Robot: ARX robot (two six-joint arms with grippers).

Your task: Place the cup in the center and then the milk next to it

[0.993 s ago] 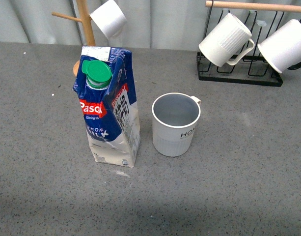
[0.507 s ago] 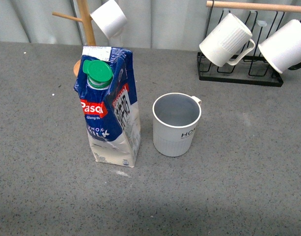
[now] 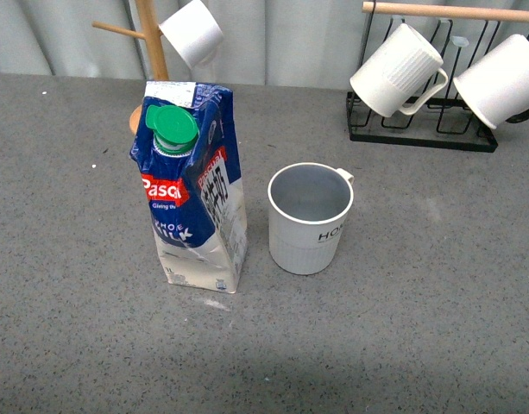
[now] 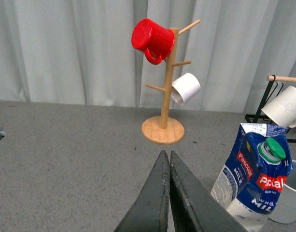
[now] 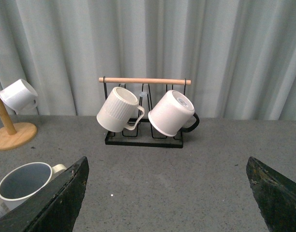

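Cup (image 3: 310, 217) sits upright about mid-worktop (image 3: 437, 328), grey-blue inside showing, small handle turned toward the far right, part of the black lettering visible on its right side. Milk (image 3: 192, 194) stands upright just beside it on the left, apart with a narrow strip of worktop between them, green cap (image 3: 173, 126) near the top, red label and barcode facing front; it is clearly taller than the cup. Neither of my arms shows in the front view. My left claw (image 4: 169, 159) has its two dark fingers pressed together tip to tip with nothing between them, and it hangs above bare worktop on the near-left side of the milk, well clear of it. My right claw (image 5: 167, 193) is spread wide, one finger (image 5: 56, 200) at each lower edge of the right wrist view, holding nothing, over open worktop to the right of the cup. Toward the far left edge stands a wooden mug tree (image 4: 164, 96) on a round base, carrying a red mug (image 4: 152, 38) up high and a plain white mug (image 4: 185, 88) lower down. Toward the far right edge is a black wire rack (image 5: 144, 137) with a wooden bar, a ribbed white mug (image 5: 118, 115) and a smooth white mug (image 5: 173, 115) hanging from it. Grey curtain (image 5: 210, 53) behind the far edge.
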